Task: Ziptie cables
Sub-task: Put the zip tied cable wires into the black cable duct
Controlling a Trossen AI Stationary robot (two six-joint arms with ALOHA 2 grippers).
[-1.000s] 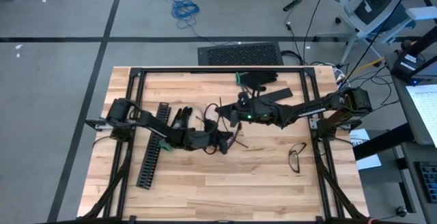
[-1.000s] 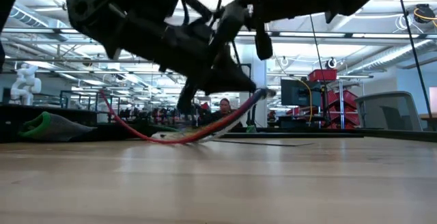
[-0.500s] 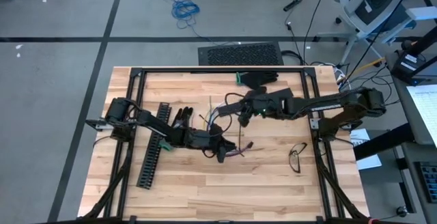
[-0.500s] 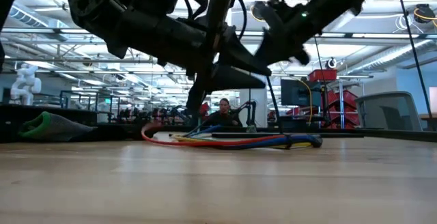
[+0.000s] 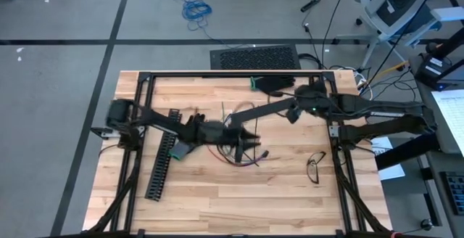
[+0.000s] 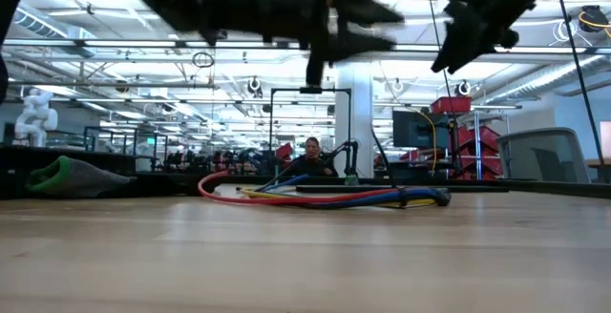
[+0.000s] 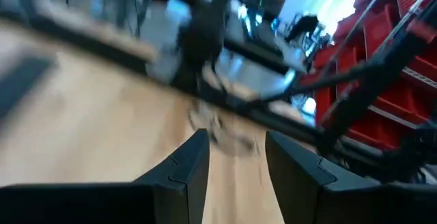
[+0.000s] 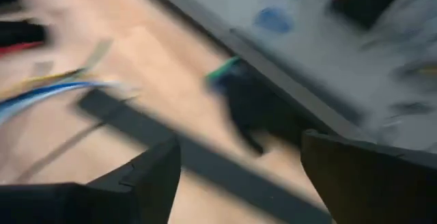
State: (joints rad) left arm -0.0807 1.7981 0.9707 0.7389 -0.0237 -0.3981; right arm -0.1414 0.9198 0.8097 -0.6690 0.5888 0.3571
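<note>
Loose bundle of thin red, blue, yellow and dark wires (image 6: 325, 196) lying flat mid-table. Probably light, limp, springy; best pinched where strands run together. Left gripper (image 5: 250, 141) above it, fingers parted, empty. Right gripper (image 5: 291, 115) raised clear, jaws wide, empty.

High view: overhead, facing straight down, covering the whole wooden table (image 5: 217, 202) and surrounding floor. Low view: at tabletop height, facing level across the table into the room. Both share the cables (image 5: 243, 154) (image 6: 325, 197). Wrist views: close, the right angled down at the tabletop, the left nearly level across it; blurred, so shared content is uncertain.
</note>
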